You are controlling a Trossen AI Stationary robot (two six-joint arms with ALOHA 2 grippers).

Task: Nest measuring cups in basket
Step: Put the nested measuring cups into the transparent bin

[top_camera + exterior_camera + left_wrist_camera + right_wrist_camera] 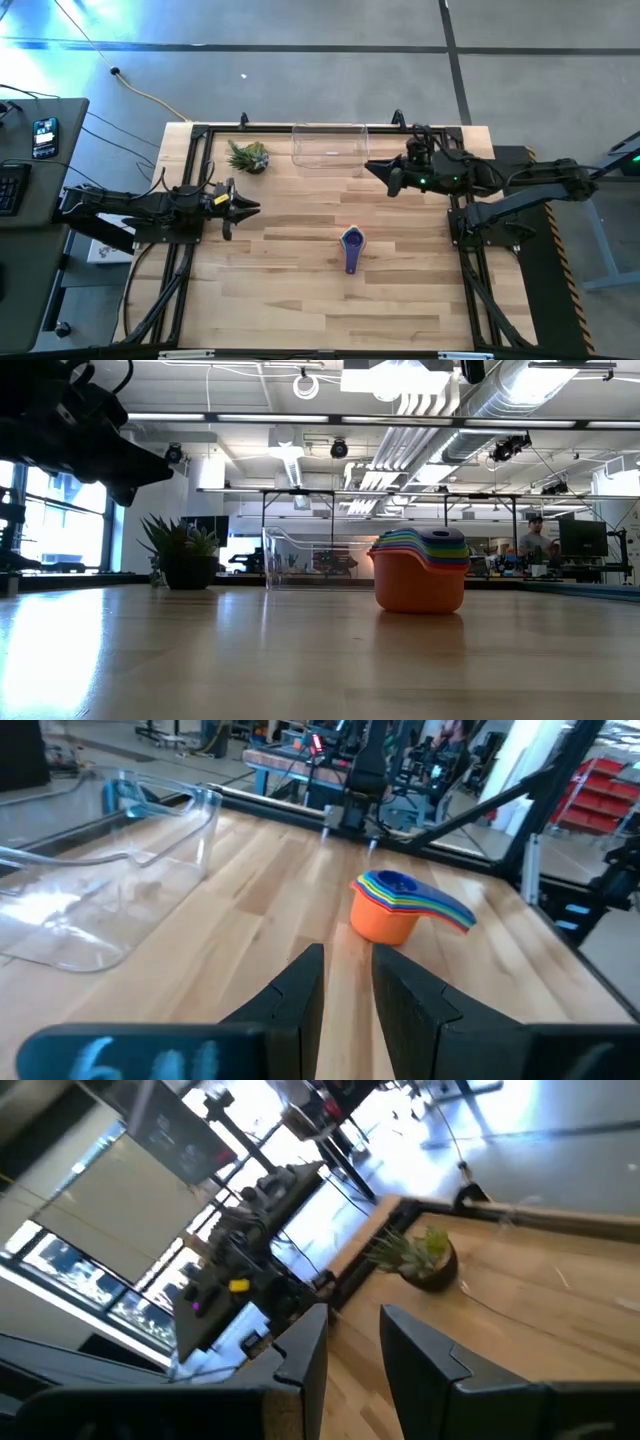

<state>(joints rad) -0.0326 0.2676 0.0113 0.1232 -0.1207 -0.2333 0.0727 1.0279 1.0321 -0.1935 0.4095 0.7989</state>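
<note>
The measuring cups [351, 243] stand nested in one stack on their base at mid-table, with the orange cup outermost and a purple one on top. Their handles point toward the near edge. They also show in the low view [420, 570] and the left wrist view [390, 910]. The clear basket [330, 158] sits by the far edge, beyond the stack. My left gripper [250, 207] [347, 955] hovers left of the stack with a narrow gap between its fingers. My right gripper [372, 168] [353, 1315] hovers at the basket's right end, also narrowly open and holding nothing.
A small potted spiky plant [248, 157] [425, 1258] stands left of the basket near the far edge. A black frame [190, 130] borders the wooden table. Bare wood lies between the stack and the near edge. A desk with a phone [44, 135] stands off to the left.
</note>
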